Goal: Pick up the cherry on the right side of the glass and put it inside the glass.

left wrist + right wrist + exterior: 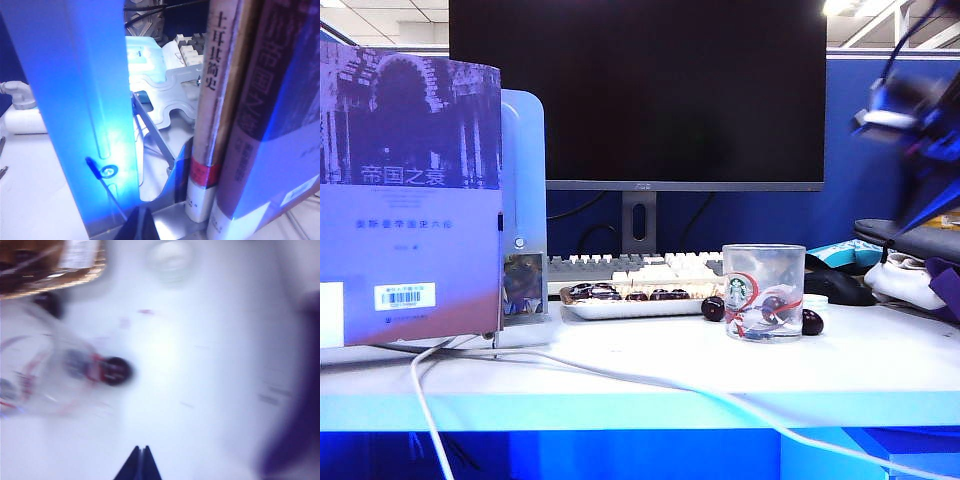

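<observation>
The glass, a clear tumbler with a green logo and red lines, stands on the white table. The cherry lies just right of it, touching or nearly touching its base. A second dark cherry lies at its left. In the blurred right wrist view the glass and the cherry sit beside each other. My right gripper is shut and empty, hovering above bare table short of the cherry. My right arm is a blur high at the right. My left gripper is shut, beside a bookend.
A white tray of dark cherries lies left of the glass, before a keyboard and monitor. A large book on a metal bookend stands at the left. A white cable crosses the table front. Cloth and bags pile at the right.
</observation>
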You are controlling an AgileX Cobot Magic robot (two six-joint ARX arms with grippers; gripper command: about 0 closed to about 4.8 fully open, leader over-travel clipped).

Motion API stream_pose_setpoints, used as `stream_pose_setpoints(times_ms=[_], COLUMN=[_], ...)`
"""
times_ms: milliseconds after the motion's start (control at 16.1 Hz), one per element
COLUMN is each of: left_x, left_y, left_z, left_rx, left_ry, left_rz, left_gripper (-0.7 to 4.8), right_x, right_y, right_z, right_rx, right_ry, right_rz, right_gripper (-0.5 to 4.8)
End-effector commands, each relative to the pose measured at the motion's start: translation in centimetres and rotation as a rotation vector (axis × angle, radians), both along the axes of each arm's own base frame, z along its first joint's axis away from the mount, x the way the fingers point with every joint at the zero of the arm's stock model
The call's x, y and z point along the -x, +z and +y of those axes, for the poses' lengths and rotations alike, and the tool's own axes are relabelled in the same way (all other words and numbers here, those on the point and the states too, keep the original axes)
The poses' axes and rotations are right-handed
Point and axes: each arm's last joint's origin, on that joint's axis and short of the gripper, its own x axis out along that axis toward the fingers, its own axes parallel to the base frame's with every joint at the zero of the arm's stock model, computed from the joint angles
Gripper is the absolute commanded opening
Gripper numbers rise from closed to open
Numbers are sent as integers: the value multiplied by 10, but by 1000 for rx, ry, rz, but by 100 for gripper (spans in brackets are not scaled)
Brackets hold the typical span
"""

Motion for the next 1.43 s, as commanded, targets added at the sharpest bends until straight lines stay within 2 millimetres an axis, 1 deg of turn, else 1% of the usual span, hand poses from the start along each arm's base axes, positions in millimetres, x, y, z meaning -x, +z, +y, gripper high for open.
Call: stream_pose_setpoints(times_ms=[62, 186, 249, 497, 746, 932, 1181, 1429], left_x=[0, 0, 0, 0, 0, 0, 0, 0], left_y=[-1, -1, -1, -1, -1, -1, -1, -1], left_z=[0, 0, 0, 0, 0, 0, 0, 0], left_rx=[-4, -4, -4, -4, -4, -4, -4, -4], left_ry=[-4, -4, -4, -4, -4, -4, -3, -4], left_rz=[9, 9, 9, 9, 9, 9, 9, 9], left_gripper=[-5, -5, -5, -5, -5, -5, -5, -5], right_x=[-16, -27, -32, -44, -52, -64, -68, -68], right_y=[-12, -23, -24, -17, -12, -18, -31, -34], right_z=[6, 8, 10, 12, 11, 13, 15, 21], right_rx=[-171, -224, -272, -373, -362, -373, -386, -415], right_ry=[18, 4, 12, -16, -73, -85, -92, -43], right_rz=[34, 65, 53, -59, -106, -81, -26, -2], right_gripper=[-5, -5, -5, -5, -5, -5, -5, -5])
